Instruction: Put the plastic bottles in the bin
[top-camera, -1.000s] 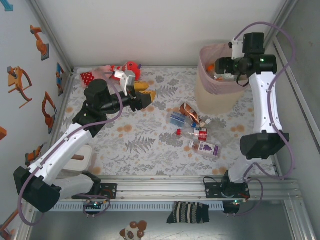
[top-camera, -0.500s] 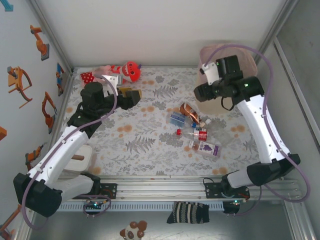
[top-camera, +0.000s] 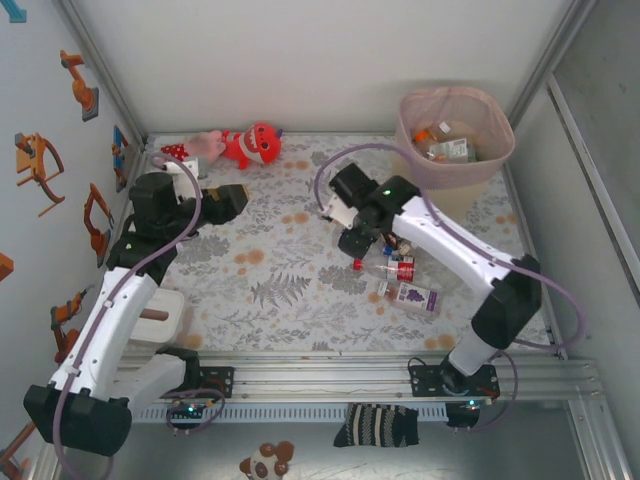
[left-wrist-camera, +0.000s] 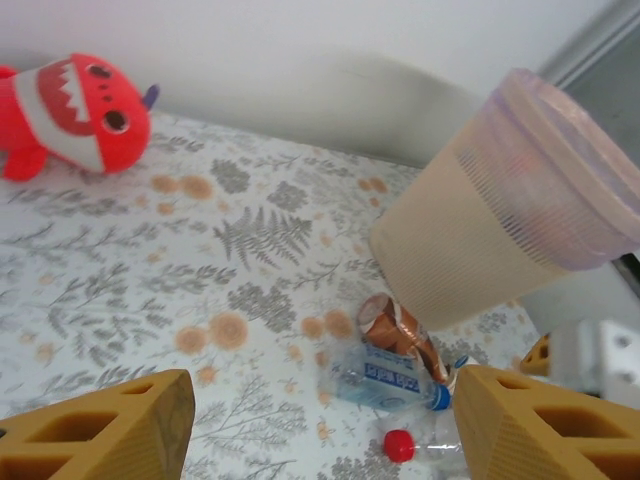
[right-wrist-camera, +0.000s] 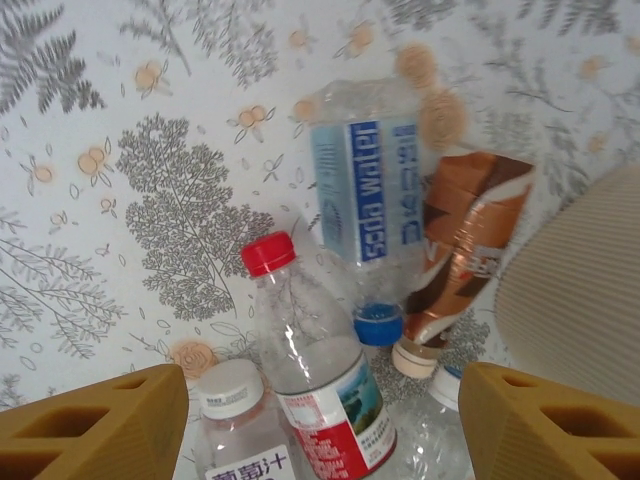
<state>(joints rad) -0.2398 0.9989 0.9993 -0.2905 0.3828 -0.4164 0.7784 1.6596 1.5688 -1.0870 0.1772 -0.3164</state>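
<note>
Right gripper (right-wrist-camera: 320, 425) has come off the bin (top-camera: 478, 178) down to the bottle cluster (top-camera: 392, 268); left gripper (left-wrist-camera: 320, 425) has drawn back leftward.
Bin: upright, beyond and right of the right gripper, binned bottles (top-camera: 448, 148) inside. Red plush toy (left-wrist-camera: 75, 110): far left ahead of the left gripper. Blue-label bottle (right-wrist-camera: 362, 210): lying ahead of the right gripper, touching the crushed orange-label bottle (right-wrist-camera: 470, 240) at its right. Red-cap bottle (right-wrist-camera: 318, 375): lying flat under the gap between the right gripper's fingers. White-cap bottle (right-wrist-camera: 235, 420): just beside that gripper's left finger. Both grippers: jaws apart, holding nothing.
</note>
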